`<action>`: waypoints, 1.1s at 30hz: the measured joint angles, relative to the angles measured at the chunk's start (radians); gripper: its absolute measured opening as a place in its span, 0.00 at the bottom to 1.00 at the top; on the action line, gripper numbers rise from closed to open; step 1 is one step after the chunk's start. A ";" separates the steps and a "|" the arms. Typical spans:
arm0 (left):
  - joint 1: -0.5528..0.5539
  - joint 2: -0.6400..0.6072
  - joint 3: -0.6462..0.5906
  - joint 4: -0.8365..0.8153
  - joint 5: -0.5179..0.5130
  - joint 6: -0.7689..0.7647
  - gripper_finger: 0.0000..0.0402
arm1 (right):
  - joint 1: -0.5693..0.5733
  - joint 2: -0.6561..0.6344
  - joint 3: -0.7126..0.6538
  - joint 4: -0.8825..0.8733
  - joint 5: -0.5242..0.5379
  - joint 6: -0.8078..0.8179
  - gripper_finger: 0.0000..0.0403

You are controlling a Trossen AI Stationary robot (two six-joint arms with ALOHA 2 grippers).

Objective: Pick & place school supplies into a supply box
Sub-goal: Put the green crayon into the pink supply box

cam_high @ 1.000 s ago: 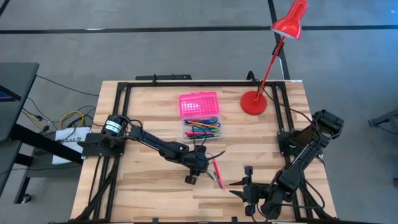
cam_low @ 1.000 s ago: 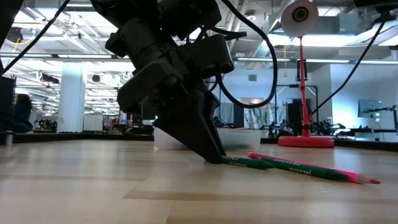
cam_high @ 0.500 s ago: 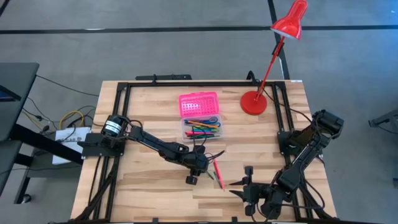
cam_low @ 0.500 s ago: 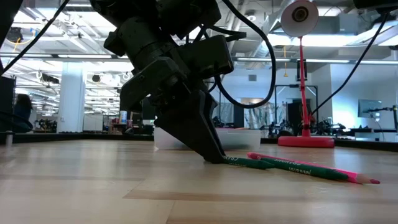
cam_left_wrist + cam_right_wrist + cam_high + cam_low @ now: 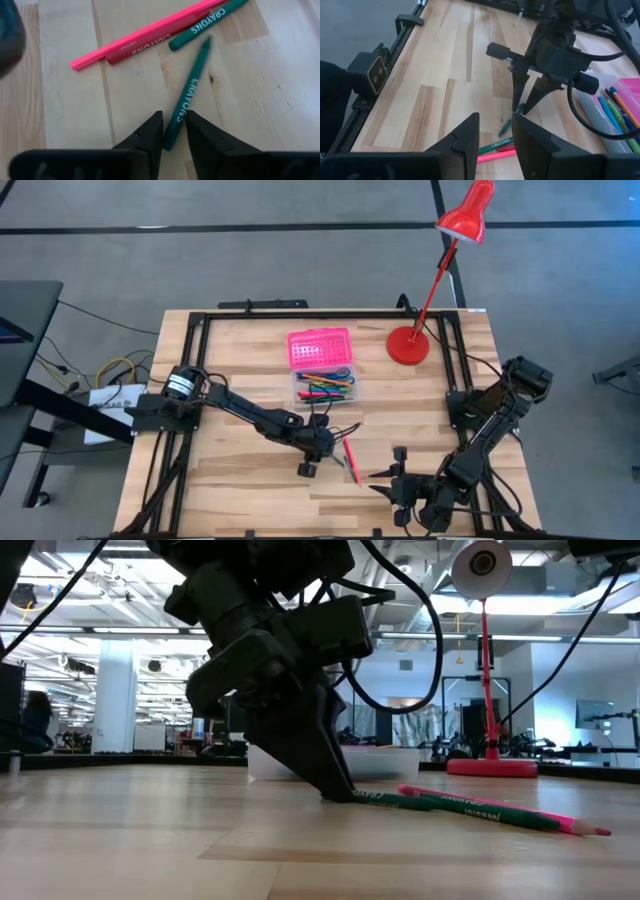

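Crayon [image 5: 184,111], green, light, stiff and slick, lies between the left hand's [image 5: 174,131] narrowing fingers near its end; mid-length gives steadier hold.

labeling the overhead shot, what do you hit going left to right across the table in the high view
left gripper down at the crayons, closing around a green crayon → pink pencil → right gripper, open, waiting near the front edge → red desk lamp's base toward the back. The supply box sits behind the left gripper, so its place is unclear.
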 joint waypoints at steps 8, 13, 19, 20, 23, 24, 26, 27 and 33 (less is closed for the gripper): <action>-0.022 -0.003 0.002 -0.032 -0.006 -0.001 0.04 | 0.000 0.000 0.000 0.000 0.000 0.000 0.27; -0.031 -0.012 0.006 -0.083 -0.003 -0.027 0.04 | 0.000 0.000 0.000 -0.004 0.000 0.000 0.27; -0.060 -0.041 0.006 -0.178 -0.032 -0.093 0.07 | 0.000 0.000 0.000 -0.005 0.000 0.007 0.27; -0.065 -0.048 0.006 -0.205 -0.031 -0.106 0.07 | 0.000 0.000 0.000 -0.004 0.000 0.008 0.27; -0.076 -0.066 0.005 -0.256 -0.030 -0.126 0.07 | 0.000 0.000 0.000 -0.004 0.000 0.008 0.27; -0.079 -0.071 0.004 -0.269 -0.030 -0.127 0.07 | 0.000 0.000 0.000 -0.004 0.000 0.008 0.27; -0.084 -0.073 0.003 -0.284 -0.032 -0.127 0.09 | 0.000 0.000 0.000 -0.004 0.000 0.008 0.27; -0.086 -0.073 0.003 -0.286 -0.032 -0.127 0.09 | 0.000 0.000 0.000 -0.004 0.000 0.008 0.27; -0.086 -0.073 0.002 -0.278 -0.037 -0.113 0.14 | 0.000 0.000 0.000 -0.004 0.000 0.008 0.27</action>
